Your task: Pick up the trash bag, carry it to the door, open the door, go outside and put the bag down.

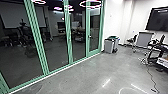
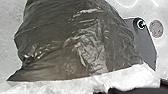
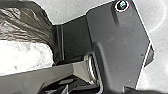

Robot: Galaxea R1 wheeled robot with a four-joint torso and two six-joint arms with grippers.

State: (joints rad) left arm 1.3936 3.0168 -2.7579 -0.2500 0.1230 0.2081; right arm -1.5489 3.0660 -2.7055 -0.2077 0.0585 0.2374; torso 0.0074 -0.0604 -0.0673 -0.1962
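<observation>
**binwatcher:** So where's the bag at? And what's in it?

**hallway_nerd:** The shiny, brownish-black plastic trash bag [image 2: 60, 47] is right by the robot's base, bulging and wrinkled, with crumpled whitish plastic [image 2: 120, 78] along one side. Its contents are anyone's guess. As for the left gripper and the right gripper, can't tell how far open either one is, or which has hold of the bag, if any.

**binwatcher:** Any other containers around?

**hallway_nerd:** Yeah, a grey waste bin [image 1: 108, 47] near the end of the green-framed glass wall [image 1: 44, 56], with a green-topped bin [image 1: 115, 41] just beside it. What's inside those is too small to make out.

**binwatcher:** And the room?

**hallway_nerd:** Smooth grey floor [image 1: 100, 72] with streaks of light on it and a thin dark cable [image 1: 150, 77] trailing across. The glass door in its green frame [image 1: 88, 37] looks closed. Over on the other side there's a big black wall screen [image 1: 158, 18], a grey cabinet [image 1: 145, 39] and a dark office chair [image 1: 132, 40] next to it.
</observation>
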